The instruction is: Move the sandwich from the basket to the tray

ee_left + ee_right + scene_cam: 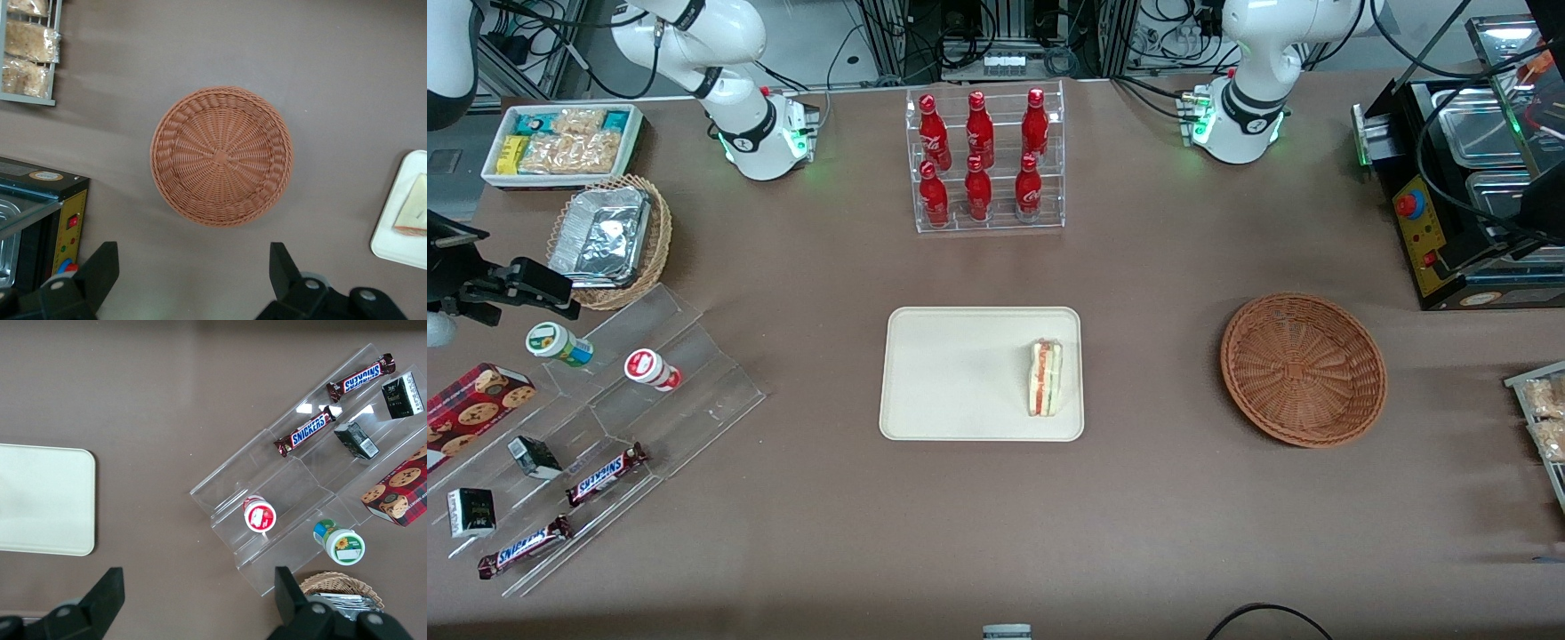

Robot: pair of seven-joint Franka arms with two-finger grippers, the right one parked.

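The sandwich [1046, 378] lies on the cream-white tray [960, 373], near the tray's end that faces the basket, with its striped cut edge showing. The wrist view catches the same sandwich [413, 213] on a corner of the tray [393, 248]. The reddish-brown wicker basket [1303, 369] stands empty on the table toward the working arm's end; its inside [221, 157] is bare weave. My gripper [192, 250] hangs high over the bare table, a little farther from the front camera than the basket. It is open with nothing between the fingers. It is at the right edge of the front view.
A clear rack of red bottles [985, 160] stands farther from the front camera than the tray. A black machine [1467, 196] and a wire rack of snack packs [27, 50] flank the basket. Toward the parked arm's end are an acrylic display [605, 427] and a tan foil-container basket [609, 236].
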